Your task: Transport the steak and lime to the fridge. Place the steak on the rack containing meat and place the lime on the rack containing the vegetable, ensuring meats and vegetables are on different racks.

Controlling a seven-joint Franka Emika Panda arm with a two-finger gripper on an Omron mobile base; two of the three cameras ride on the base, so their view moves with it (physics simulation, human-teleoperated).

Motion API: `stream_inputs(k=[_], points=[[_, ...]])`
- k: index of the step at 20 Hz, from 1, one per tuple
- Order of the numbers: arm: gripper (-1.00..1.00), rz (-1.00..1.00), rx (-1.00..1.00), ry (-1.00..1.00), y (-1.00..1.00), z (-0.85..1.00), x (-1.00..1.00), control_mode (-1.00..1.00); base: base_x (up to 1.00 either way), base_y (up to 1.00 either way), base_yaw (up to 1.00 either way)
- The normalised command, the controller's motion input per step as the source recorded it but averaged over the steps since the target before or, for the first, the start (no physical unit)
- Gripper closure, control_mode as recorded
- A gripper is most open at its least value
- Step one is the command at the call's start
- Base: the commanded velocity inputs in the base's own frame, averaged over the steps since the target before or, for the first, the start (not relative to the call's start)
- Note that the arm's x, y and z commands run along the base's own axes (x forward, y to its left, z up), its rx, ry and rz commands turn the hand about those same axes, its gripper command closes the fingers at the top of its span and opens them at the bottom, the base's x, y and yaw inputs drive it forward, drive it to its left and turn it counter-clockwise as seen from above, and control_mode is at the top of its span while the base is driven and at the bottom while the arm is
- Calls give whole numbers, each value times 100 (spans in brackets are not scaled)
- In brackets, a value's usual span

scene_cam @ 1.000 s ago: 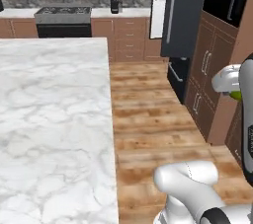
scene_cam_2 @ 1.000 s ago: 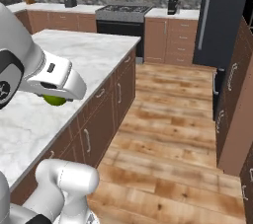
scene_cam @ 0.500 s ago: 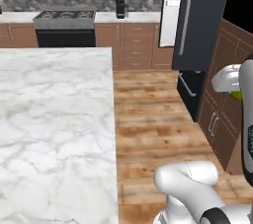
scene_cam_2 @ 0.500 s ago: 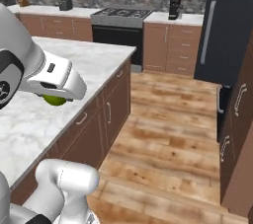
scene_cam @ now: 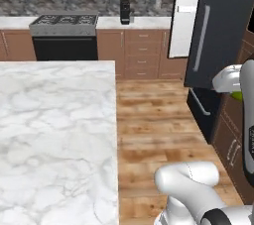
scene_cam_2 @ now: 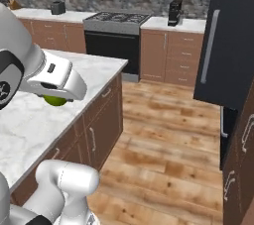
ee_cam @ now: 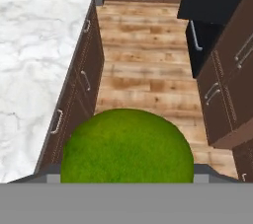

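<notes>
While the gripper [scene_cam_2: 59, 97] holds the lime [ee_cam: 127, 146] clamped between its fingers, the fridge [scene_cam: 218, 35] stands ahead across the wooden floor [scene_cam: 154, 120], at about one o'clock in the left base view.

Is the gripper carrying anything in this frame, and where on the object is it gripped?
The gripper holds the lime, clamped at its two opposite sides; the fingertips themselves are mostly hidden.

A marble island [scene_cam: 54, 135], a stove [scene_cam: 63, 35] beyond it — coffee maker [scene_cam: 125, 11] on the counter.
</notes>
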Motion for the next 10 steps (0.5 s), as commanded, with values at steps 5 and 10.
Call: stream_inputs(k=[5,10], points=[[100,0,0,0,0,0,0,100,100,-15,2],[100,0,0,0,0,0,0,100,100,-1,0]])
